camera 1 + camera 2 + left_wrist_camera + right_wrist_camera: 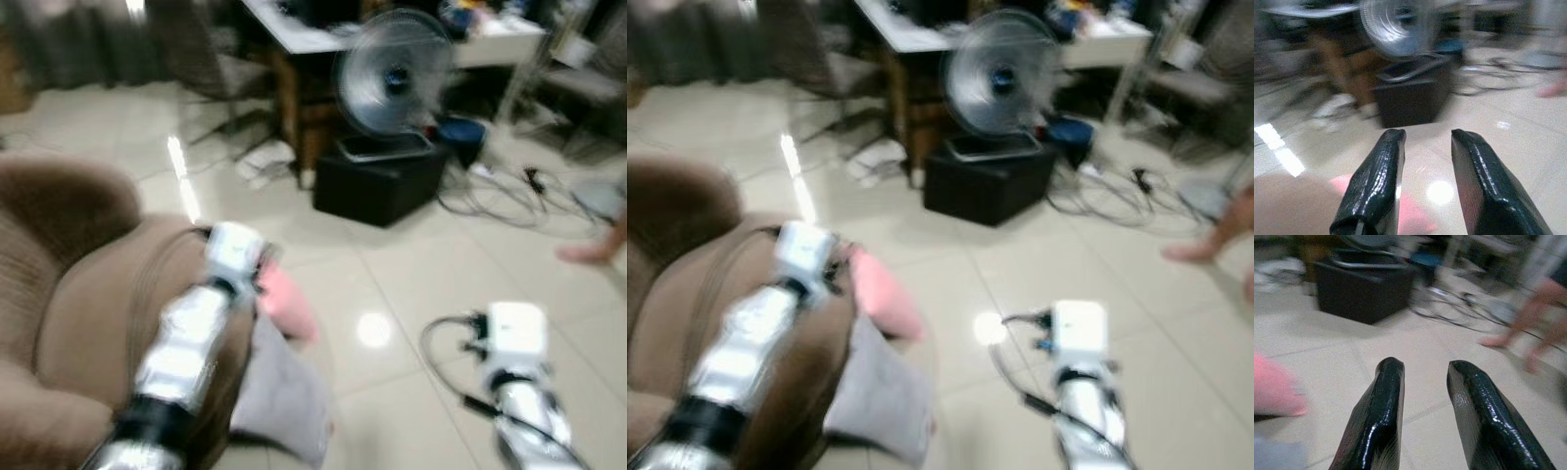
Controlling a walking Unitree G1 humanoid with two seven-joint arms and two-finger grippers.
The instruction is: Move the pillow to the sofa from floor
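One pillow is pink and another, lower down, is pale grey. They lie against the right edge of the brown sofa, partly over the tiled floor. My left arm reaches across the sofa's seat, its wrist just left of the pink pillow. The left gripper is open and holds nothing, with a pink patch below its fingers. My right arm hangs over the floor at the lower right. Its gripper is open and empty, and the pink pillow shows at the view's edge.
A standing fan sits on a black box straight ahead, in front of a white-topped table. Cables trail over the floor at the right. A person's bare foot and legs are at the far right.
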